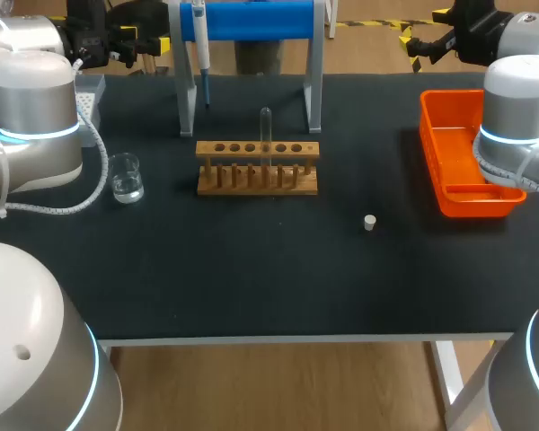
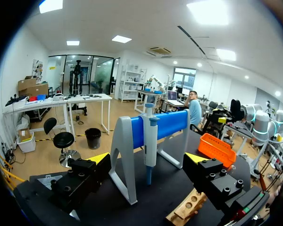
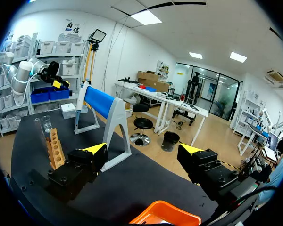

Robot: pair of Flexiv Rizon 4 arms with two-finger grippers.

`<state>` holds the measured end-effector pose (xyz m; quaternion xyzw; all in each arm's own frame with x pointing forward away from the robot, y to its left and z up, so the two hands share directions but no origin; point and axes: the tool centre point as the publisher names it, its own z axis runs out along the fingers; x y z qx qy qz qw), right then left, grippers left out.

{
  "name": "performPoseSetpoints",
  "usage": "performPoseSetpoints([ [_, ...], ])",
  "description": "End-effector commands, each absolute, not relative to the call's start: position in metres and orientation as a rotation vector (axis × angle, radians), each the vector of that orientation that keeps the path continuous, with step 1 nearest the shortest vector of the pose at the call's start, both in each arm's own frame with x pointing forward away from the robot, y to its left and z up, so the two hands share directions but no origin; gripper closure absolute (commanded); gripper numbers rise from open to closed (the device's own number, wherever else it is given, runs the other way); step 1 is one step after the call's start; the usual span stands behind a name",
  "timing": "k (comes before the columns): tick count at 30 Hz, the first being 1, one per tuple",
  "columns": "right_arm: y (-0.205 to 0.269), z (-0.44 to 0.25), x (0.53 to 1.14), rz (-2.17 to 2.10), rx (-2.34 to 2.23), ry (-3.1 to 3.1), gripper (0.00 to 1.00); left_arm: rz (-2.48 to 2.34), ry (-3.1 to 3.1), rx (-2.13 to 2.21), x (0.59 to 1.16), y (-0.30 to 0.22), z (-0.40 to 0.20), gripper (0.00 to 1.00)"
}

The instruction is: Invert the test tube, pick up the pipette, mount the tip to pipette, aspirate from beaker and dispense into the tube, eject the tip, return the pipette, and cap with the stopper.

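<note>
A clear test tube stands upright in the wooden rack at mid-table; it also shows ahead of my right gripper as the test tube. The pipette hangs on the blue stand at the back. Directly ahead of my open left gripper hangs the pipette. A beaker with clear liquid sits left of the rack. The small white stopper lies to the front right. My left gripper and right gripper hover at the back corners; the right gripper is open and empty.
An orange tray lies at the right edge, just under my right gripper as the orange tray. A pale tip box sits at the back left. The stand's grey legs flank the space behind the rack.
</note>
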<state>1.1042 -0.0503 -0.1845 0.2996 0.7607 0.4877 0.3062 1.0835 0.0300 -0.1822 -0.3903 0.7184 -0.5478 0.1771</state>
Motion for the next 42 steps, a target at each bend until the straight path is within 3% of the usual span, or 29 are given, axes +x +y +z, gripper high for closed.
performPoseSetpoints([
  [1,-0.05,-0.184,1.104,1.291,0.793,2.013,0.0,-1.55,2.033,-1.105,1.083,0.03,-0.182,0.0],
  [14,-0.05,-0.185,1.1,1.305,0.785,2.019,0.0,-1.55,2.033,-1.105,1.083,0.03,-0.182,0.0],
  [26,-0.037,-0.183,1.015,1.458,0.652,2.078,0.0,-1.55,2.033,-1.105,1.083,0.03,-0.182,0.0],
  [42,0.01,-0.242,0.913,1.621,0.561,2.199,0.0,-1.55,2.033,-1.105,1.083,0.03,-0.182,0.0],
])
